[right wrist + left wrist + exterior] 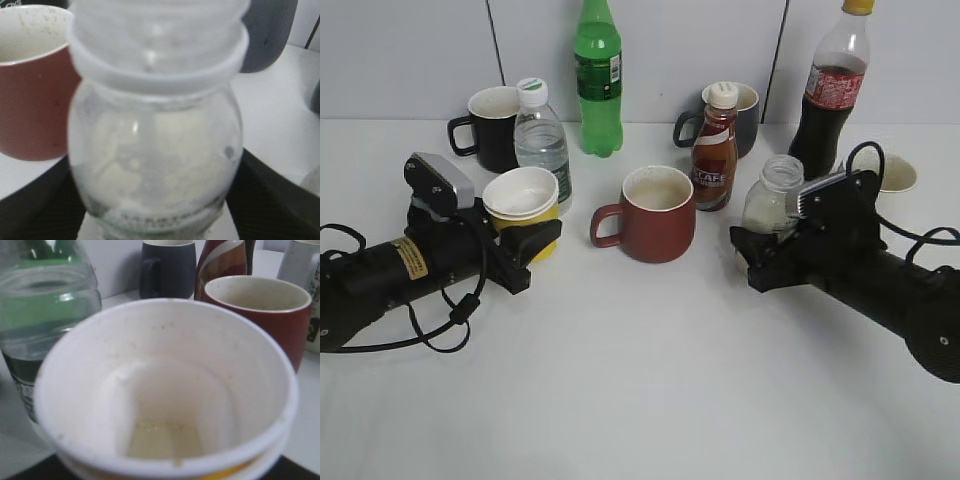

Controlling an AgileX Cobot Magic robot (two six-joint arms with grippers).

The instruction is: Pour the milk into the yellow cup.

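The yellow cup, white inside, stands upright at the left between the jaws of my left gripper, which is shut on it. In the left wrist view the yellow cup fills the frame, with only faint pale residue at its bottom. The milk bottle, uncapped and upright, holds white liquid low down. My right gripper is shut on its lower part. In the right wrist view the milk bottle sits between the two black fingers.
A dark red mug stands between the two grippers. Behind are a water bottle, a black mug, a green bottle, a brown coffee bottle, a grey mug and a cola bottle. A white cup stands far right.
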